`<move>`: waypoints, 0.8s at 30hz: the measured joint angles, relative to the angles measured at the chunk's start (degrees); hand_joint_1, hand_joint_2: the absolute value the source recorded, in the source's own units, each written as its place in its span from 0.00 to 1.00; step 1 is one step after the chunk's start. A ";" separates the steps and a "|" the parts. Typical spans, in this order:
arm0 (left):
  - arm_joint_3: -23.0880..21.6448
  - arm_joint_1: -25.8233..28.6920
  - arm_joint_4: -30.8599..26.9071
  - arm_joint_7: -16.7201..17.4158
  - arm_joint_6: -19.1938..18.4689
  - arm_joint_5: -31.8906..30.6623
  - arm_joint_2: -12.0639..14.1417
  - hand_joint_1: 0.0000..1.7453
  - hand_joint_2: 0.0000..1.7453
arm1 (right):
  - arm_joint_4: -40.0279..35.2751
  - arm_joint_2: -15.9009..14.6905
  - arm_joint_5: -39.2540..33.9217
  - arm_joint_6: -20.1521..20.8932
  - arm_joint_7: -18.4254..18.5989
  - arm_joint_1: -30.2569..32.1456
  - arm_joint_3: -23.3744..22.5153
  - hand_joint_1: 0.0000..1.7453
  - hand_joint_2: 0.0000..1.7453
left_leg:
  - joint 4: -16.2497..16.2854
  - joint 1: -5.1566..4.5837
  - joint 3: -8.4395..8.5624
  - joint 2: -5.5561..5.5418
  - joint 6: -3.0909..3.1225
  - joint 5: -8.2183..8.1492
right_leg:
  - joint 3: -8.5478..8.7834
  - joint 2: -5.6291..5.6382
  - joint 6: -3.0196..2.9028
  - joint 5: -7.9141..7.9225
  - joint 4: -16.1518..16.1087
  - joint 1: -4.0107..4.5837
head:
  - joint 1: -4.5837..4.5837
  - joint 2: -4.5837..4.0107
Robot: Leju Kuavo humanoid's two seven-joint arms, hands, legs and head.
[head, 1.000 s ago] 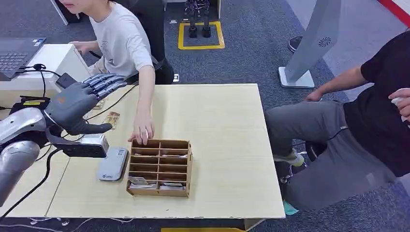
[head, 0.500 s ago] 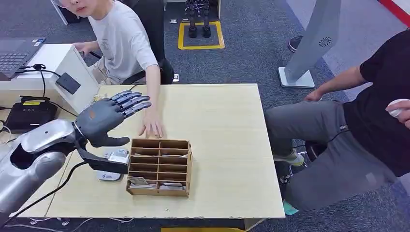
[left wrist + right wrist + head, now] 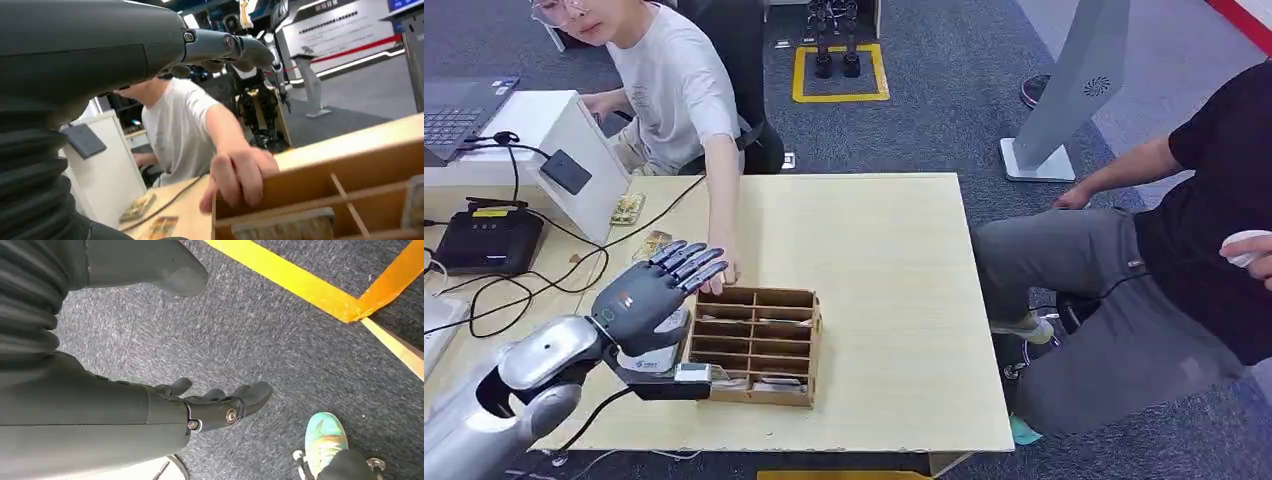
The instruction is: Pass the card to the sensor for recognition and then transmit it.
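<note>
The left hand point(image 3: 652, 297) hovers beside the left side of the wooden card rack point(image 3: 755, 345), fingers stretched flat and apart, holding nothing; from the wrist camera those fingers point(image 3: 220, 46) reach out level above the rack's top edge. This looks like the opening step: picking a card, with nothing yet gone to the sensor. The cards sit in the rack's slots just below and beyond the palm, one pale card point(image 3: 711, 376) lying in the front-left compartment, right beside the wrist. The grey card reader point(image 3: 657, 358) lies directly under the hand, mostly hidden by it, touching or nearly touching the rack's left wall; I cannot tell which. A person's hand point(image 3: 721, 275) rests on the far-left corner of the rack, just ahead of the robot's fingertips, so the next move calls for care: lower the fingers into a slot, pinch a card by its edge, and steer clear of that hand. The right hand point(image 3: 220, 405) hangs low by the floor, fingers stretched out nearly straight, holding nothing. As for writing: a small red mark shows on the back of the left hand, too small to read. A wall panel with lines of text shows beyond the fingers in the left wrist view, but it is too blurred to make out. A few loose cards point(image 3: 652, 243) lie on the table beyond the fingertips, prints illegible.
</note>
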 joint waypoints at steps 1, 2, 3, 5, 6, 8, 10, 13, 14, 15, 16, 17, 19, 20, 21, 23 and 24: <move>0.20 0.40 0.11 0.02 0.09 0.00 -0.13 0.00 1.00 | 0.00 0.00 0.00 0.00 0.00 0.02 -0.09 0.00 1.00 | 0.00 0.00 0.00 0.00 0.00 0.00 | 0.00 -0.01 0.00 0.00 0.00 0.00 | 0.00 0.00; 0.39 0.83 0.17 0.11 0.20 0.00 -0.24 0.00 1.00 | 0.00 0.00 0.00 0.00 0.00 0.02 -0.22 0.00 1.00 | 0.00 0.00 -0.01 -0.01 0.00 0.00 | 0.00 -0.01 0.00 0.00 0.00 0.00 | 0.00 0.00; 0.76 1.25 0.22 0.28 0.37 0.00 -0.37 0.00 1.00 | 0.00 0.00 0.00 -0.04 0.00 0.02 -0.37 0.00 1.00 | 0.00 0.00 -0.01 -0.01 0.00 0.00 | 0.00 -0.01 0.00 0.00 0.00 0.00 | 0.00 0.00; 1.61 2.35 0.37 0.44 0.59 -0.26 -0.63 0.00 1.00 | 0.02 0.02 0.00 -0.09 0.02 0.04 -0.50 0.00 1.00 | 0.00 0.00 -0.01 0.00 0.00 0.00 | 0.00 -0.01 0.00 0.00 0.01 0.00 | 0.00 0.00; 2.10 3.05 0.39 0.48 0.63 -0.46 -0.72 0.00 1.00 | 0.02 0.02 0.00 -0.09 0.02 0.08 -0.57 0.00 1.00 | 0.00 0.00 -0.01 0.01 0.00 0.00 | 0.00 0.00 0.00 0.00 0.01 0.00 | 0.00 0.00; 3.13 4.51 0.39 0.50 0.74 -0.92 -0.83 0.00 1.00 | 0.02 0.02 -0.02 -0.09 0.04 0.20 -0.72 0.00 1.00 | 0.00 0.00 -0.01 0.01 0.00 0.00 | 0.00 0.00 0.00 0.00 0.00 0.00 | 0.00 0.00; 4.35 6.02 0.39 0.50 0.96 -1.46 -0.96 0.00 1.00 | 0.02 0.02 -0.04 -0.11 0.07 0.30 -0.81 0.00 1.00 | 0.00 0.00 -0.01 -0.01 0.00 0.00 | -0.01 0.00 0.00 0.00 0.00 0.00 | 0.00 0.00; 5.77 7.74 0.39 0.26 1.27 -1.77 -1.27 0.00 1.00 | 0.02 0.04 -0.13 -0.11 0.07 0.37 -0.81 0.00 1.00 | 0.00 0.00 -0.03 -0.01 0.00 0.00 | -0.02 -0.01 0.00 -0.01 0.00 0.00 | 0.00 0.00; 6.19 8.14 0.39 -0.08 1.42 -1.64 -1.42 0.00 1.00 | 0.02 0.04 -0.13 -0.11 0.11 0.37 -0.83 0.00 1.00 | 0.00 0.00 -0.03 -0.01 0.00 0.00 | -0.02 -0.01 0.00 -0.01 0.00 0.00 | 0.00 0.00; 6.58 8.45 0.39 -0.46 1.51 -1.42 -1.62 0.00 1.00 | 0.02 0.04 -0.09 -0.09 0.11 0.37 -0.83 0.00 1.00 | 0.00 0.00 -0.03 -0.01 0.00 0.00 | -0.02 -0.01 0.00 -0.01 0.00 0.00 | 0.00 0.00; 7.00 8.67 0.39 -0.85 1.51 -1.16 -1.97 0.00 1.00 | 0.02 0.04 -0.07 -0.09 0.11 0.37 -0.83 0.00 1.00 | 0.00 0.00 -0.03 -0.01 0.00 0.00 | -0.02 -0.01 0.00 -0.01 0.00 0.00 | 0.00 0.00; 7.30 8.83 0.39 -0.96 1.51 -1.11 -2.42 0.00 1.00 | 0.02 0.06 0.00 -0.09 0.11 0.37 -0.83 0.00 1.00 | 0.00 0.00 -0.04 -0.01 0.00 0.00 | -0.02 -0.02 0.00 0.00 0.00 0.00 | 0.00 0.00; 7.67 8.96 0.39 -1.07 1.49 -1.09 -3.39 0.00 1.00 | 0.02 0.07 0.02 -0.09 0.11 0.36 -0.83 0.00 1.00 | 0.00 0.00 -0.04 -0.02 0.00 0.00 | -0.01 -0.03 0.01 0.00 0.00 0.00 | 0.00 0.00; 7.82 8.96 0.39 -1.16 1.49 -1.11 -3.84 0.00 1.00 | 0.02 0.09 0.04 -0.11 0.09 0.36 -0.85 0.00 1.00 | 0.00 0.00 -0.04 -0.02 0.00 0.00 | -0.01 -0.03 0.01 0.00 0.00 0.00 | 0.00 0.00; 7.95 8.95 0.39 -1.25 1.49 -1.11 -4.24 0.00 1.00 | 0.02 0.09 0.07 -0.11 0.09 0.36 -0.85 0.00 1.00 | 0.00 -0.01 -0.04 -0.02 0.01 0.00 | -0.01 -0.02 0.01 0.01 0.00 -0.01 | 0.00 0.00; 8.11 8.95 0.39 -1.29 1.49 -1.09 -5.03 0.00 1.00 | 0.02 0.11 0.07 -0.11 0.04 0.36 -0.87 0.00 1.00 | 0.01 -0.01 -0.03 -0.02 0.01 0.00 | -0.01 -0.02 0.01 0.01 0.00 -0.01 | 0.00 0.00; 8.13 8.95 0.39 -1.29 1.49 -1.09 -5.26 0.00 1.00 | 0.02 0.11 0.07 -0.11 0.04 0.36 -0.87 0.00 1.00 | 0.01 -0.01 -0.03 -0.01 0.01 0.00 | -0.01 -0.02 0.01 0.01 0.00 -0.01 | 0.00 0.00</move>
